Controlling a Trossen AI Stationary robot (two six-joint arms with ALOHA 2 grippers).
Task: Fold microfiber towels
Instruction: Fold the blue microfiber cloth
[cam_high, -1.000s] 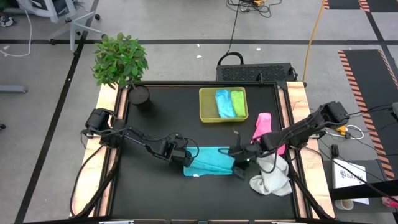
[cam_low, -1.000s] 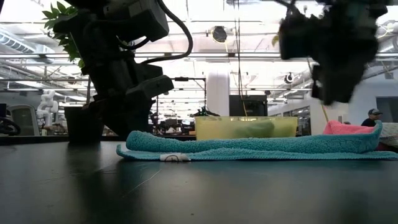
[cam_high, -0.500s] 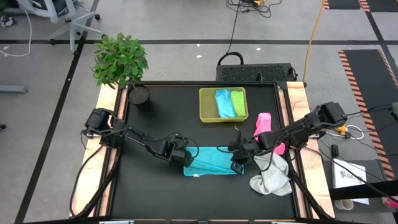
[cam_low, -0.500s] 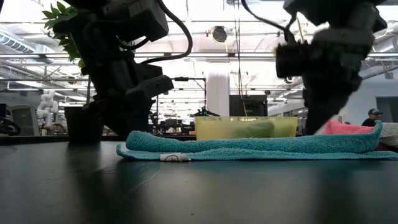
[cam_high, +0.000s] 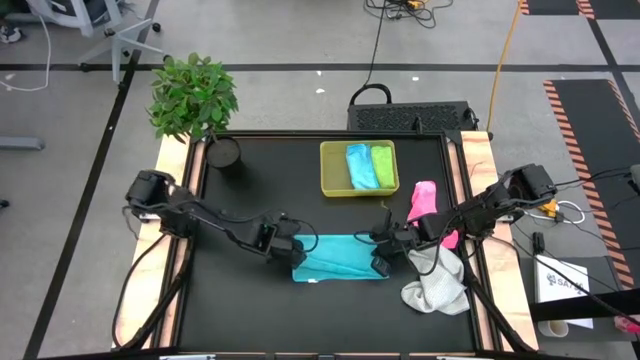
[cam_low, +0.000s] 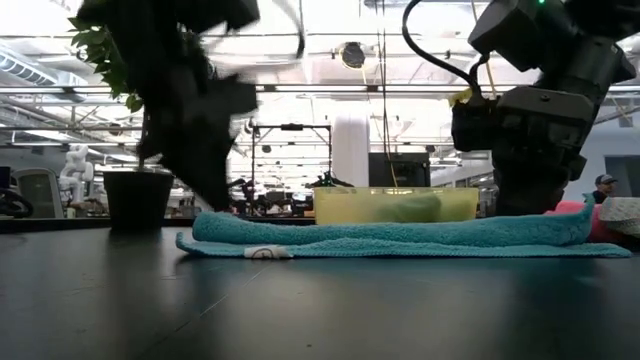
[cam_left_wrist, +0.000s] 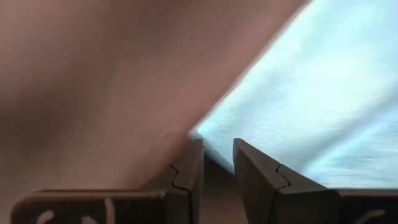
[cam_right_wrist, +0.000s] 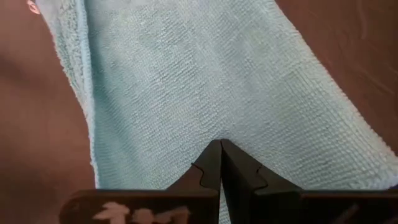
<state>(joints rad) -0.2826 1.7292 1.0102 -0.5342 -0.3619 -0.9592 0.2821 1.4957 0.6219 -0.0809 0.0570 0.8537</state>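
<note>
Right pincer (cam_right_wrist: 220, 163) pinches teal towel (cam_high: 338, 258); left pincer (cam_left_wrist: 216, 163), blurred, seemingly parted.

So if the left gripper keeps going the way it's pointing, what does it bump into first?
Probably the teal towel. The left gripper points at the towel's near corner, with its fingers slightly apart.

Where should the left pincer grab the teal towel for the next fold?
Judging from the high view, take the teal towel at its left edge, coming in from the left: it lies flat, and the left pincer already sits there. The right pincer presses the opposite end.
</note>
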